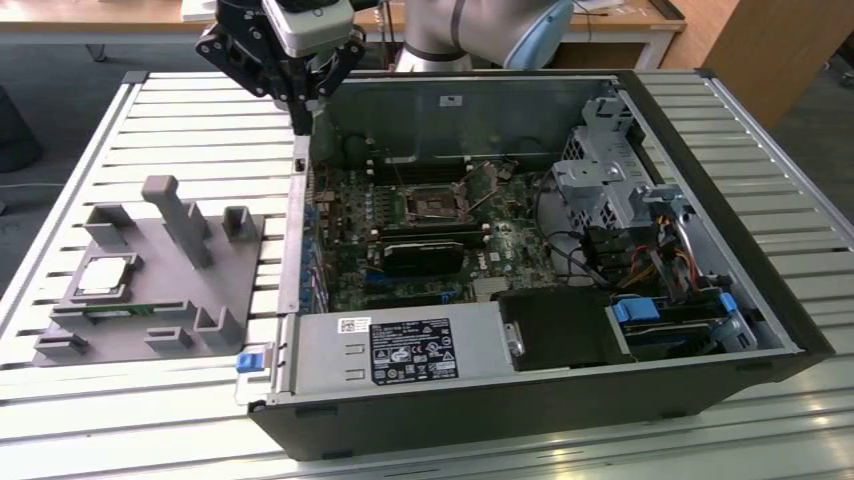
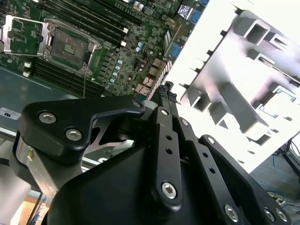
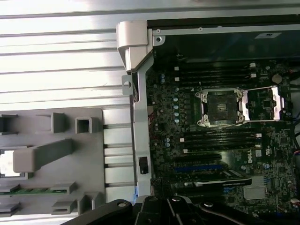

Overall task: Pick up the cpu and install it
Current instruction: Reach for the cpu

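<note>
A slatted metal table (image 1: 200, 130) carries everything. At the exterior view's left stands a grey holder (image 1: 240, 275) with several posts and pockets. The cpu (image 1: 107, 275) lies flat in a pocket on the left part of this holder, with its silvery top up, and nothing touches it. Just on the near side of it, a green memory stick (image 3: 28, 191) sits in another slot of the holder, as the first wrist view shows.

Further right and on the far side, the gripper (image 1: 304, 118) hangs above the left wall of the open case (image 1: 534, 410), well apart from the cpu. Its fingers (image 2: 165, 140) are pressed together at the tips and there is nothing between them. The arm (image 1: 481, 30) rises behind the far wall of the case.

Inside the case lies the green motherboard (image 1: 521, 250). Its socket (image 1: 434, 204) is empty, and the metal load plate (image 1: 483, 180) just to the right of it is tilted up. On the near side of the socket there is a black block (image 1: 427, 252). A grey power supply (image 1: 400, 350) fills the near left corner of the case.

At the exterior view's right, a metal drive cage (image 1: 601, 165) stands along the right wall, and coloured cables (image 1: 661, 265) run on its near side.
</note>
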Controlling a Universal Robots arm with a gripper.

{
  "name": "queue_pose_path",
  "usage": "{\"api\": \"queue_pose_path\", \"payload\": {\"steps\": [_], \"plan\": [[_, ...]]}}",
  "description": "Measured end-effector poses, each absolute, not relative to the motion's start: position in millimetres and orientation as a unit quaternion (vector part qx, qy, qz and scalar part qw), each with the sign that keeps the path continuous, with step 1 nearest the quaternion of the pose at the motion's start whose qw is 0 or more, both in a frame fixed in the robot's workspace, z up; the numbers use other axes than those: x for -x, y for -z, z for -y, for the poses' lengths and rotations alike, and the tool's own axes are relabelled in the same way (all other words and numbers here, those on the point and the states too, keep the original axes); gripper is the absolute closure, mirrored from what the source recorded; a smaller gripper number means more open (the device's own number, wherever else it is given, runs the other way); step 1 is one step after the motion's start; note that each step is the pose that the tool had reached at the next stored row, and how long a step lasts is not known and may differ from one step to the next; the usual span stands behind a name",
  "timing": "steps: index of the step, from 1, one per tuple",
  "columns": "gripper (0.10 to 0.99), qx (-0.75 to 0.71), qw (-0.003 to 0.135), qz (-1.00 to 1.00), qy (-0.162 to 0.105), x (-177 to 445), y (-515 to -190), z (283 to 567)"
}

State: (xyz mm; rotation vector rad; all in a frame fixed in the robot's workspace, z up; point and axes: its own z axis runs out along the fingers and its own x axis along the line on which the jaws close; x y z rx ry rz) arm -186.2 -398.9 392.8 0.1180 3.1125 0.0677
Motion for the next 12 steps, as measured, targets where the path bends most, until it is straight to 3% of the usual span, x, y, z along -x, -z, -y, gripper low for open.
{"api": "queue_pose_path", "payload": {"steps": [12], "plan": [[0.98,-0.038,0.013,-0.999,-0.022,192.8,-392.8,398.9]]}}
